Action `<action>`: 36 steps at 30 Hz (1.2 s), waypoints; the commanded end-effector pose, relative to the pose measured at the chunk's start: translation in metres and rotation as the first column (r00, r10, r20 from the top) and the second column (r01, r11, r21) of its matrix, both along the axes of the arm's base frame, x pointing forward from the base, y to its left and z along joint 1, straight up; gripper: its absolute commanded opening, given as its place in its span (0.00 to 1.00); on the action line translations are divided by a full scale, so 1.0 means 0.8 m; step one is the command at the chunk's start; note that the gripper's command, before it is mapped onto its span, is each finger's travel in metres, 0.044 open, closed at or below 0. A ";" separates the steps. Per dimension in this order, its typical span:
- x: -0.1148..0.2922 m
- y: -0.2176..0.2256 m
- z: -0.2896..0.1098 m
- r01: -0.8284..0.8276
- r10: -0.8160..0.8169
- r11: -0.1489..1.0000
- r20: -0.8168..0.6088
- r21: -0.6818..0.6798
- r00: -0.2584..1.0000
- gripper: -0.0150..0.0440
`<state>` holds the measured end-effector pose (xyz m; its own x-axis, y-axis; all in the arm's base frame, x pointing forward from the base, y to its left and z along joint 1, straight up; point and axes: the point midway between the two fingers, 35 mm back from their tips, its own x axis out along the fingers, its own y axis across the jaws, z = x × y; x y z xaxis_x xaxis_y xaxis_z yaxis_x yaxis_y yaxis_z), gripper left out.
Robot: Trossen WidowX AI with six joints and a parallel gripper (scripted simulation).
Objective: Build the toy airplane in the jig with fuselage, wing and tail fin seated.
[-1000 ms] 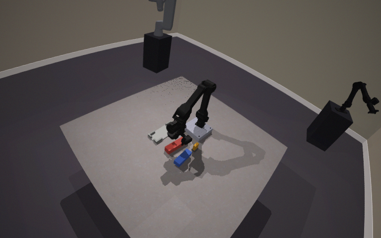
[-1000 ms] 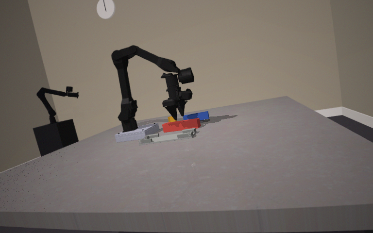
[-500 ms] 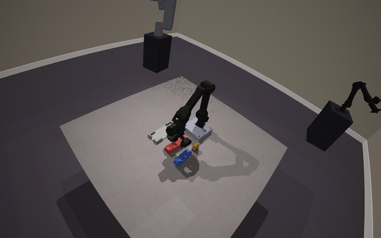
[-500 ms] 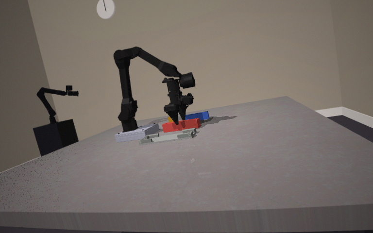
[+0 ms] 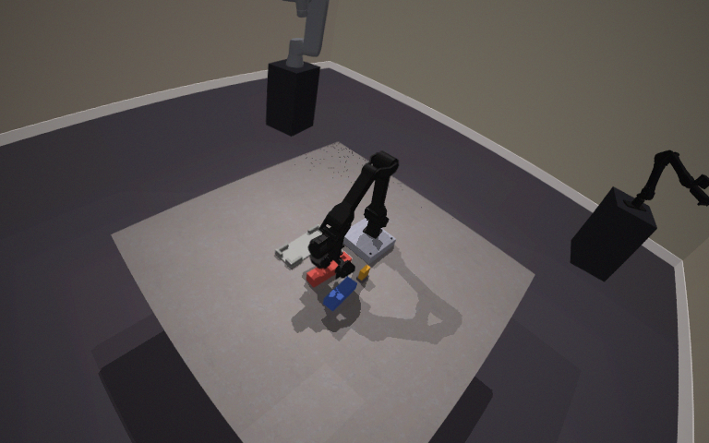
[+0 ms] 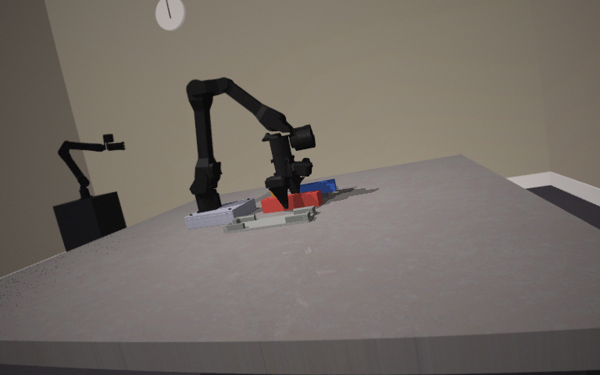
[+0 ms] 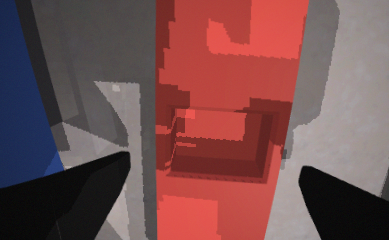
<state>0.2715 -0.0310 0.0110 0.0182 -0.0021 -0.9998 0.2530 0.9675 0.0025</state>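
Note:
The red fuselage lies flat on the table, beside the jig and not in it. Its square top socket faces up. My gripper is open and low over the fuselage, with one finger on each side of it and nothing held. The blue wing lies just beyond the fuselage. The yellow tail fin stands near the arm's base. The pale grey jig cradle is empty.
The arm's light grey base plate sits right behind the parts. Two black pedestals with other arms stand off the table.

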 end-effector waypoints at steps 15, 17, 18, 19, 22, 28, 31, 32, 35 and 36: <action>0.000 0.001 -0.005 -0.005 0.005 1.000 0.002 0.003 1.000 0.54; 0.000 0.001 -0.005 -0.005 0.005 1.000 0.002 0.003 1.000 0.52; 0.000 0.001 -0.005 -0.005 0.005 1.000 0.002 0.003 1.000 0.51; 0.000 0.001 -0.005 -0.005 0.005 1.000 0.002 0.003 1.000 0.46; 0.001 0.001 0.000 -0.005 0.005 1.000 0.002 0.003 1.000 0.33; 0.006 0.000 0.022 -0.005 0.005 1.000 0.002 0.003 1.000 0.25; 0.007 0.000 0.033 -0.005 0.005 1.000 0.002 0.003 1.000 0.25; 0.008 0.000 0.037 -0.005 0.005 1.000 0.002 0.003 1.000 0.25; 0.009 0.000 0.049 -0.005 0.005 1.000 0.002 0.003 1.000 0.25; 0.009 0.000 0.052 -0.005 0.005 1.000 0.002 0.003 1.000 0.25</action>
